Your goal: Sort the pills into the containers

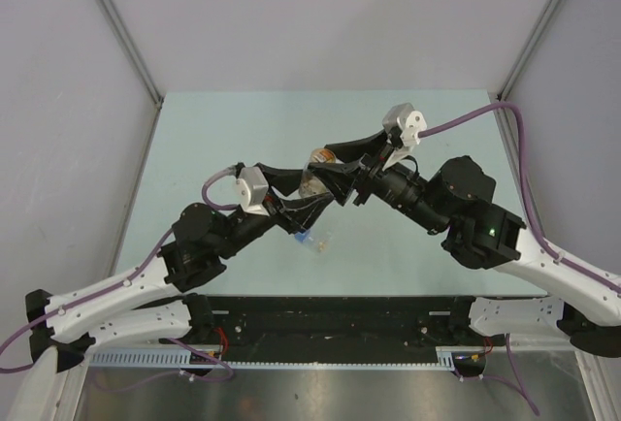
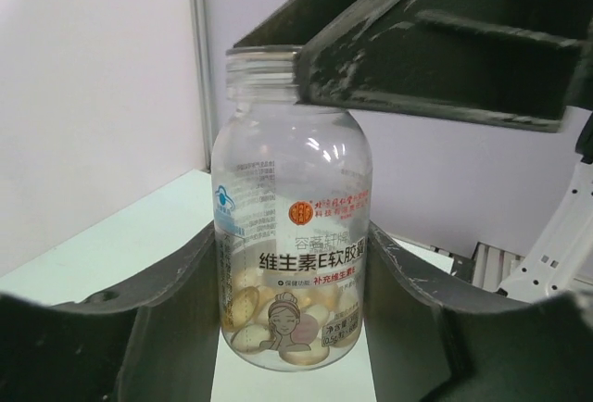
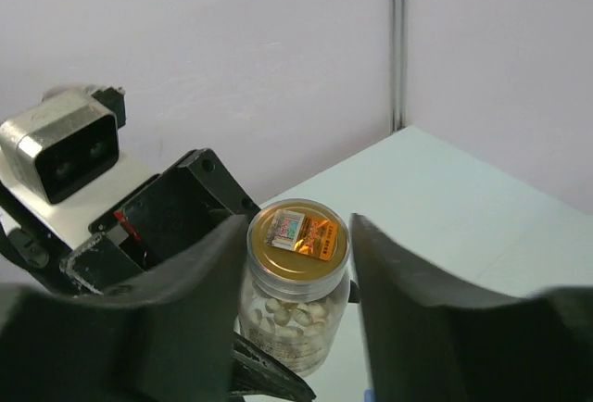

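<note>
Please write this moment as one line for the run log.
left gripper: jaws shut on pill bottle | right gripper: jaws flank its gold top, grip unclear | blue-capped vial: on table

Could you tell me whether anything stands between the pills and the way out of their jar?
Yes: a gold cover sits over the jar's mouth, so the pills inside have no open way out.
</note>
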Available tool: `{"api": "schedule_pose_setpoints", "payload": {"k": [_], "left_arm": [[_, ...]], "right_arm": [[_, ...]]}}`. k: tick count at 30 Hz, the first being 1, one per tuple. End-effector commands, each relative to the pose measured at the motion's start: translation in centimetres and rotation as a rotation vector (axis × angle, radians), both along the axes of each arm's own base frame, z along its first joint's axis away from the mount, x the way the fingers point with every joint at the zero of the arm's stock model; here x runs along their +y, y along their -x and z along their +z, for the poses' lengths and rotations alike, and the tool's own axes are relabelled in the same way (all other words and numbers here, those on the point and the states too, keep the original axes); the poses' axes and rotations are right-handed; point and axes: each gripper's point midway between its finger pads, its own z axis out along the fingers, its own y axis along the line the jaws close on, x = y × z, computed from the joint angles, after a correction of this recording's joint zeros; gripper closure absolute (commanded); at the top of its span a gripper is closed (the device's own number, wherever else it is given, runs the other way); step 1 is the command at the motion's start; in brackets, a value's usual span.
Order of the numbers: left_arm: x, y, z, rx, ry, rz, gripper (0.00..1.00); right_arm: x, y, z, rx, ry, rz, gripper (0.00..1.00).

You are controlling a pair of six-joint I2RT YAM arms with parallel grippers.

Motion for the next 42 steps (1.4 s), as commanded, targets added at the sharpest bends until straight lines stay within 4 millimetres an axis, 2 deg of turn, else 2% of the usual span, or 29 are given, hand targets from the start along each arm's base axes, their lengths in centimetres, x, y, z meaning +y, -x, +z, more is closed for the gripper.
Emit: {"api": "schedule_pose_setpoints", "payload": {"k": [1, 2, 5, 8, 10, 11, 13, 17, 25, 26, 30, 37, 42], "left_arm": [[0.7, -0.6, 1.3, -0.052, 0.004, 0.056, 0.99], [0.6, -0.4, 0.8, -0.053, -0.004, 0.042, 1.0], [1.0, 0.1, 0.9, -0.061, 0.002, 0.027, 1.0], [1.1, 0.6, 0.5, -0.073, -0.01, 0.007, 1.0], [0.9, 0.6, 0.0, -0.072, -0.032, 0.0, 1.0], [0.9, 0.7, 0.0, -0.072, -0.035, -0.001, 1.0], [0.4, 1.3, -0.3, -0.084, -0.052, -0.042, 1.0], [-0.2, 1.5, -0.9, -0.081, -0.071, -0.07, 1.0], [-0.7, 1.7, -1.5, -0.076, -0.094, -0.088, 1.0], [-0.8, 1.6, -1.6, -0.075, -0.1, -0.088, 1.0], [-1.1, 1.4, -1.9, -0.071, -0.112, -0.088, 1.0], [-1.2, 1.1, -2.2, -0.059, -0.119, -0.074, 1.0], [-1.0, 0.8, -2.5, -0.052, -0.121, -0.057, 1.0]], "right_arm": [[-1.7, -0.8, 2.4, -0.022, -0.086, -0.069, 0.37], [-2.3, -0.6, 2.6, -0.021, -0.09, -0.068, 0.26], [-3.5, -0.2, 2.7, 0.006, -0.102, -0.074, 0.15], [-4.4, -0.5, 2.0, 0.084, -0.091, -0.098, 0.13], [-4.2, -0.6, 1.3, 0.134, -0.062, -0.101, 0.13], [-4.2, -0.6, 0.4, 0.165, -0.019, -0.099, 0.13], [-3.6, -0.2, 0.6, 0.199, -0.003, -0.07, 0.12], [-2.4, 0.3, -0.3, 0.25, 0.068, -0.024, 0.09], [-0.8, 0.6, -2.5, 0.311, 0.151, 0.021, 0.1], [-0.5, 0.7, -3.3, 0.323, 0.18, 0.029, 0.12], [0.2, 1.7, -4.1, 0.336, 0.211, 0.092, 0.2], [-0.4, 1.8, -4.8, 0.349, 0.23, 0.08, 0.33], [-0.4, 2.0, -5.6, 0.36, 0.248, 0.089, 0.31]]}}
